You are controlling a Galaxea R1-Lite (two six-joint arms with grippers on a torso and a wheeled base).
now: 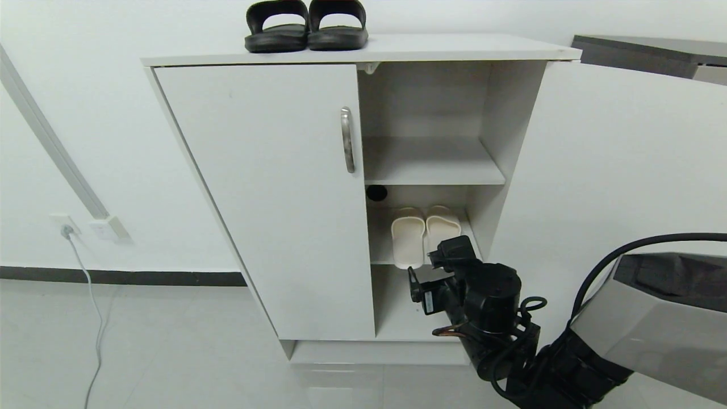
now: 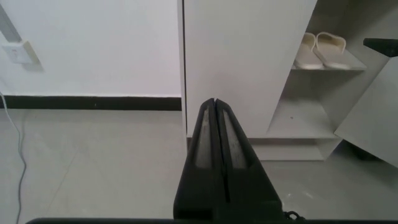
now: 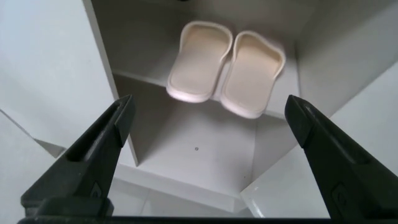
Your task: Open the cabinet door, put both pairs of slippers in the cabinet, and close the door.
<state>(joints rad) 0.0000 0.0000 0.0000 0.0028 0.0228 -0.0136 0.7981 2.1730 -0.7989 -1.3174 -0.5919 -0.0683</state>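
Head view, near to far: right claw (image 3: 209, 99) spread and empty at the open cabinet (image 1: 363, 52), left claw (image 2: 214, 106) pressed together; white slippers (image 1: 425, 233) at the shelf edge, probably easily nudged off; black slippers (image 1: 306, 27) on top, droppable if pinched askew.

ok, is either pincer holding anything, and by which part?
Nothing held. Right pincer is open and empty before the white slippers on the shelf; left pincer is shut on nothing.

Beyond the right gripper's (image 3: 209, 106) spread fingers (image 3: 93, 155), the cream foam slippers (image 3: 225, 67) lie side by side on a shelf inside the white wooden cabinet (image 1: 454, 48); black rubber slippers (image 1: 306, 25) sit atop it.
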